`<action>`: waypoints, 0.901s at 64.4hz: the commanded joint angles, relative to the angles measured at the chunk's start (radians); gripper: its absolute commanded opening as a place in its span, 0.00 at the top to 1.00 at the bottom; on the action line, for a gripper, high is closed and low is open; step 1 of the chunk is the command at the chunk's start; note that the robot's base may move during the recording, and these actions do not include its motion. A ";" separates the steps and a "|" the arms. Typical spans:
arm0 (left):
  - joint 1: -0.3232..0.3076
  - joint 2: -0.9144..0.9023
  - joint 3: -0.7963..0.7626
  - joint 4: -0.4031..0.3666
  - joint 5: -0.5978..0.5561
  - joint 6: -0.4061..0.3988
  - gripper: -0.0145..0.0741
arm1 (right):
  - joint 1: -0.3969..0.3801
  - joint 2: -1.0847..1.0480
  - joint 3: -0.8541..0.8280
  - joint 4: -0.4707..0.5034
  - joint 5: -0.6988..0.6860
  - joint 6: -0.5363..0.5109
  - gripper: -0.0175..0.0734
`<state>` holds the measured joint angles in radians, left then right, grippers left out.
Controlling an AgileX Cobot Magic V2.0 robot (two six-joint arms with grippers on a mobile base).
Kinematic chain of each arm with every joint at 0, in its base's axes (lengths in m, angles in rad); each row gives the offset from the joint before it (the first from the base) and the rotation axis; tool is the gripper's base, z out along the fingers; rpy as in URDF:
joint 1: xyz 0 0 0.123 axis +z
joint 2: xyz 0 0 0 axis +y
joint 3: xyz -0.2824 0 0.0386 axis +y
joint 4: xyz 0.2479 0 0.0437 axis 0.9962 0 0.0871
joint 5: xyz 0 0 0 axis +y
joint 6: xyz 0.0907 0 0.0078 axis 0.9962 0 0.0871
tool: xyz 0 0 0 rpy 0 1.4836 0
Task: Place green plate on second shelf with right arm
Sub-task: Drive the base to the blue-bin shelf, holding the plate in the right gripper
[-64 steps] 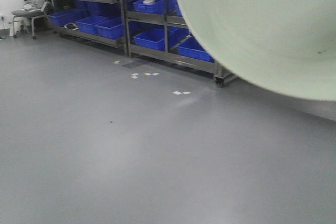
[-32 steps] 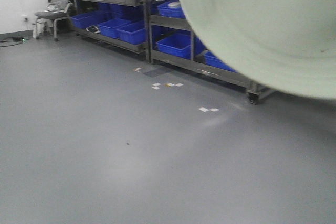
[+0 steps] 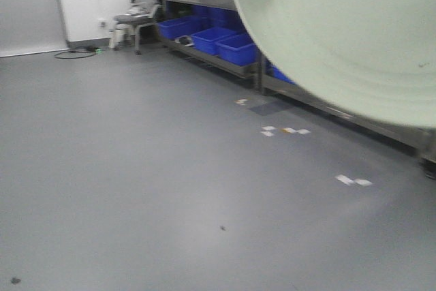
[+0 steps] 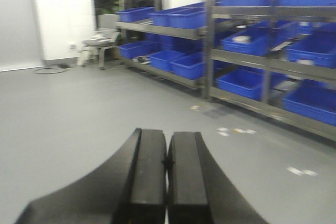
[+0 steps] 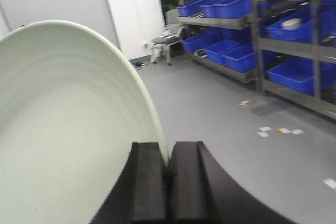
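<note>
Right now the right gripper (image 5: 168, 165) has its two black fingers pinched on the rim of the green plate (image 5: 68, 129), which is held up in the air by that edge, its ringed face filling the left of the wrist view. Seen from the front, the plate blocks the upper right corner, above the grey floor (image 3: 136, 168) and in front of the metal racks (image 4: 210, 35). The left gripper (image 4: 168, 163) carries nothing; its fingers are pressed flat together over the floor.

Blue bins (image 4: 186, 66) line every level of the racks. Most show only their sides, so what they hold cannot be told. One bin on a middle shelf (image 4: 252, 43) has a pale round object (image 4: 241, 39) showing at its top. At the far end of the racks, by the white wall, stands a grey chair (image 3: 133, 18) with something light piled on its seat, and a dark cable (image 3: 75, 52) lies on the floor beside it. Small white paper scraps (image 3: 283, 130) lie scattered in front of the racks
</note>
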<state>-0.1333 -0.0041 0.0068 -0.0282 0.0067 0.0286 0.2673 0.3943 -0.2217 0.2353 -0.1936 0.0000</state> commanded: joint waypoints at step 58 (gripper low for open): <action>-0.002 -0.016 0.040 -0.006 -0.083 -0.002 0.69 | -0.008 0.003 -0.034 0.004 -0.113 0.013 0.78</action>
<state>-0.1333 -0.0041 0.0068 -0.0282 0.0067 0.0286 0.2673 0.3943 -0.2217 0.2353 -0.1936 0.0000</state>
